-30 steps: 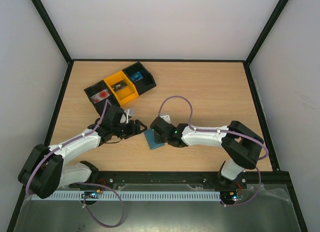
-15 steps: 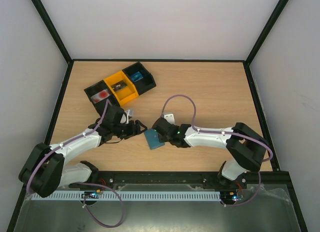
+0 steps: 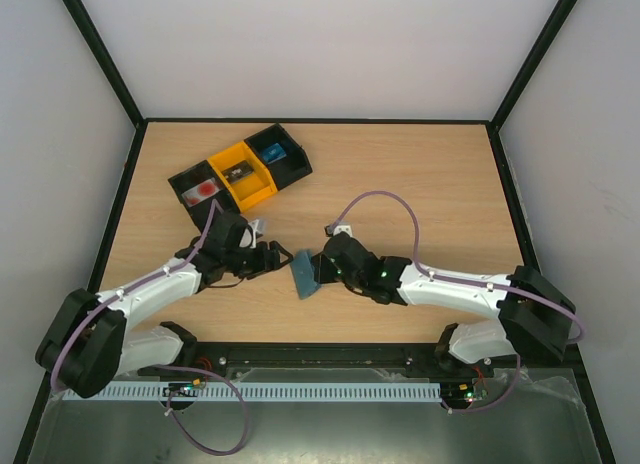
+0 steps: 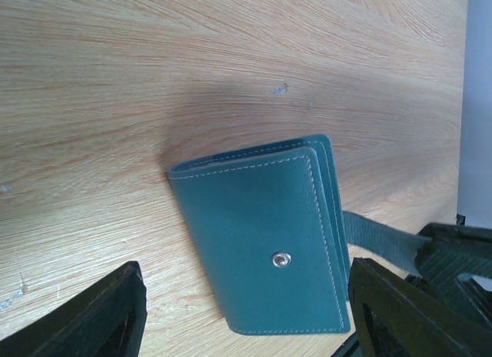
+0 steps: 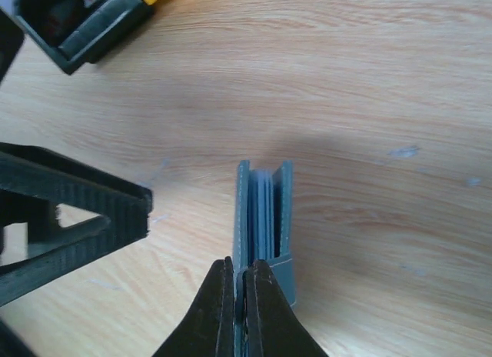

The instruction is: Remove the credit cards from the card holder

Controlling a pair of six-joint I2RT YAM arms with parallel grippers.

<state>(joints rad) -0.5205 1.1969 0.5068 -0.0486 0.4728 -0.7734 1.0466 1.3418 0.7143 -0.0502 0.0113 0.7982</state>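
The slate-blue card holder (image 3: 303, 273) is held up off the table, its two panels slightly apart in the right wrist view (image 5: 264, 211). Thin layers show between the panels; I cannot tell the credit cards from slot edges. My right gripper (image 3: 320, 270) is shut on the card holder's side tab (image 5: 243, 295). In the left wrist view the holder's snap-button face (image 4: 261, 234) fills the middle and the tab (image 4: 380, 240) runs right to the right gripper. My left gripper (image 3: 277, 256) is open (image 4: 254, 326), its fingers either side of the holder without touching it.
A black-and-yellow three-compartment tray (image 3: 240, 169) lies at the back left, its corner showing in the right wrist view (image 5: 84, 26). A small white piece (image 3: 341, 227) is behind the right wrist. The left gripper's fingers (image 5: 77, 218) stand just left of the holder.
The right gripper has closed on the holder's tab and tipped the holder from flat up off the table, nearer the left gripper. The right arm has stretched out and risen. The left arm has hardly moved.
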